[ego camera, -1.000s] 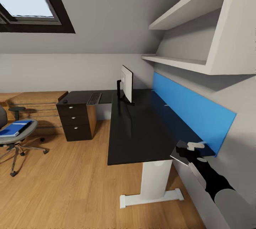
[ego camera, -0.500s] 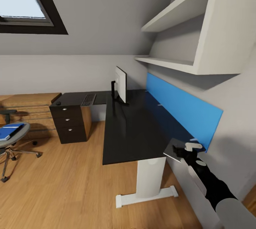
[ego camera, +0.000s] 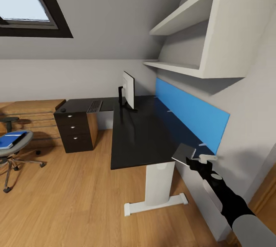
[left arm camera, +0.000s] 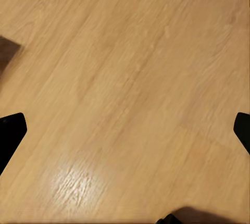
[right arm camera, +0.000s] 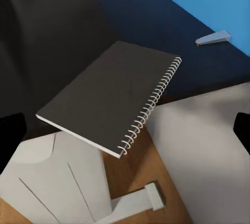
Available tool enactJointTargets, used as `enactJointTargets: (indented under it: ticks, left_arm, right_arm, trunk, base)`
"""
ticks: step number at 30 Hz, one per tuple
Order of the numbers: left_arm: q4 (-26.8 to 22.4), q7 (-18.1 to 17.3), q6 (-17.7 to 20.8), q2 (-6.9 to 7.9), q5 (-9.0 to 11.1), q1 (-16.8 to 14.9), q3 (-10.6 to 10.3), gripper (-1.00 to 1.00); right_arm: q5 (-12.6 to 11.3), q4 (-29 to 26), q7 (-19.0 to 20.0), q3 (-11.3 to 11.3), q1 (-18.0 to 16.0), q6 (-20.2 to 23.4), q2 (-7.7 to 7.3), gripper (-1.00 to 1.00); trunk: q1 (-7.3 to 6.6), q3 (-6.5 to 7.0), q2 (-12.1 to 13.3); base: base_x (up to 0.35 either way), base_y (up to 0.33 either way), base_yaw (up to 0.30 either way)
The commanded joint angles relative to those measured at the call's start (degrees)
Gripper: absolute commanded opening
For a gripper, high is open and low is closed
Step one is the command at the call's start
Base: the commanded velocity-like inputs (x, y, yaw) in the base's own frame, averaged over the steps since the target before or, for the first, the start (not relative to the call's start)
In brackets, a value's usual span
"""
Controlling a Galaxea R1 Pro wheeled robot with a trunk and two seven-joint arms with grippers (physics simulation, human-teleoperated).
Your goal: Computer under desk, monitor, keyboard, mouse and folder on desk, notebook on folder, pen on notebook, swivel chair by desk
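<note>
- Your right gripper (ego camera: 201,159) is open and empty, the notebook (right arm camera: 109,99) (ego camera: 184,153) lying on the counter and jutting over its edge by the near right corner; fingers mostly hidden, can't tell the exact gap.
- Your left gripper: only dark finger tips (left arm camera: 11,130) at the frame edges over the wood floor (left arm camera: 125,78), spread wide, nothing between them.
- Swivel chair (ego camera: 11,149) stands well apart from the counter, cut off by the frame edge; folder (ego camera: 10,139) lies on its seat.
- Monitor (ego camera: 128,90) stands edge-on at the counter's bend.
- Keyboard (ego camera: 94,106) lies on the far wing above the drawers (ego camera: 73,132); a small dark blob (ego camera: 63,110) near it, too small to tell.
</note>
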Motion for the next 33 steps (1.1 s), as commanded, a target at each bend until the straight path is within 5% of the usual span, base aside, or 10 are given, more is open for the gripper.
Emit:
enactJointTargets:
  ticks: [1,2,3,10,11,19,22,24,29,33]
  left_arm:
    - [-0.2,0.5,0.0,0.06,0.2,0.0,-0.5,1.00]
    - [-1.8,0.5,0.3,0.15,0.2,0.0,-0.6,1.00]
    - [-9.8,0.7,5.9,0.76,0.4,0.0,-0.3,1.00]
    - [-25.8,1.1,25.2,1.74,0.5,0.0,1.3,1.00]
    - [-32.9,1.1,31.4,2.00,0.5,0.0,3.3,1.00]
    - [-50.1,1.2,47.6,1.80,0.7,0.0,9.1,1.00]
    - [-56.6,1.2,51.2,1.71,0.8,0.0,9.9,1.00]
    - [-62.2,1.2,52.9,1.67,0.8,0.0,10.4,1.00]
    - [-64.7,1.2,53.6,1.66,1.5,0.0,10.9,1.00]
    - [-65.0,1.2,53.7,1.79,2.3,0.0,11.5,1.00]
  right_arm:
    - [-0.5,-0.1,-0.5,0.3,0.0,0.2,-0.09,1.00]
    - [-0.5,-0.4,-0.5,0.3,0.0,0.2,-0.11,1.00]
    - [-1.8,-1.1,-0.4,0.2,0.1,0.4,-0.21,1.00]
    - [-8.4,-2.4,-0.4,0.0,0.1,0.6,-0.37,1.00]
    - [-11.4,-3.1,-0.4,-0.1,0.1,0.7,-0.56,1.00]
    - [-19.6,-6.8,-0.4,-0.5,0.1,2.5,-1.99,1.00]
    - [-24.5,-7.8,-0.3,-0.6,0.1,3.9,-3.43,1.00]
    - [-32.8,-8.1,-0.3,-0.6,0.2,4.6,-5.56,1.00]
    - [-40.6,-8.2,-0.2,-0.6,0.8,4.9,-7.52,1.00]
    - [-44.6,-8.3,-0.2,-0.6,2.1,5.0,-8.28,1.00]
  trunk:
    - [0.00,-0.05,0.0]
    - [0.00,-0.05,0.0]
    - [0.00,-0.05,0.0]
    - [0.00,-0.05,0.0]
    - [0.00,-0.05,0.0]
    - [0.00,-0.05,0.0]
    - [0.00,-0.05,0.0]
    - [0.00,-0.05,0.0]
    - [0.22,-0.23,-0.4]
    - [1.10,-0.95,-2.0]
  base:
    - [-0.009,0.000,0.000]
    - [-0.003,0.000,0.000]
    - [0.000,0.000,0.000]
    - [0.000,0.000,0.000]
    - [0.000,0.000,0.000]
    - [0.000,0.000,0.000]
    - [0.000,0.000,0.000]
    - [0.000,0.000,0.000]
    - [0.000,0.000,0.000]
    - [0.000,0.000,0.000]
